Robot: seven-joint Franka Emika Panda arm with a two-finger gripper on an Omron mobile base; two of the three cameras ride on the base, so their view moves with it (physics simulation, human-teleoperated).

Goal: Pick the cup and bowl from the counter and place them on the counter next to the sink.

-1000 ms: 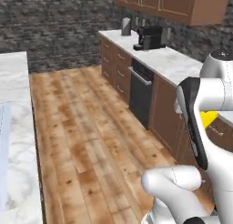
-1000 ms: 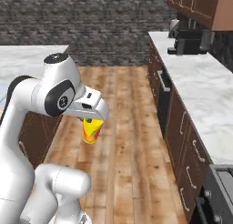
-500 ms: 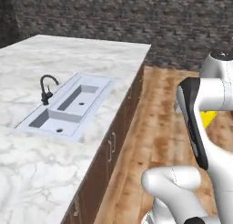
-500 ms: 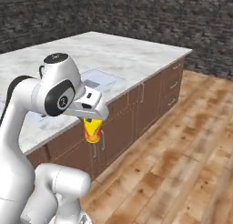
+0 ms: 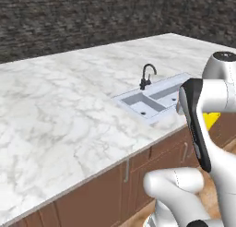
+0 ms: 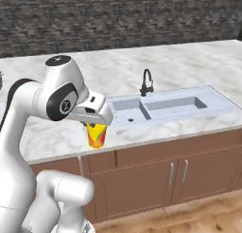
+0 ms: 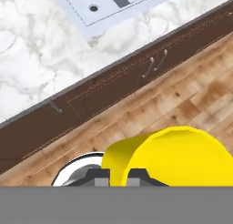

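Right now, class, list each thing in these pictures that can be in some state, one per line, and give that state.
cup: upright, held off the counter, over the floor in front of the cabinets.
gripper: shut on the cup's top.
sink: basin holds nothing, drain uncovered.
faucet: no water running.
cabinet doors: closed.
counter: bare marble beside the sink.

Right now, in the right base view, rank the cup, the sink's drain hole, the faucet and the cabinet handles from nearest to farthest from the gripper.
1. cup, held in the gripper, shut on it, at the counter edge.
2. drain hole, in the sink basin's left end.
3. faucet, behind the sink.
4. cabinet handles, below the sink, farthest right.
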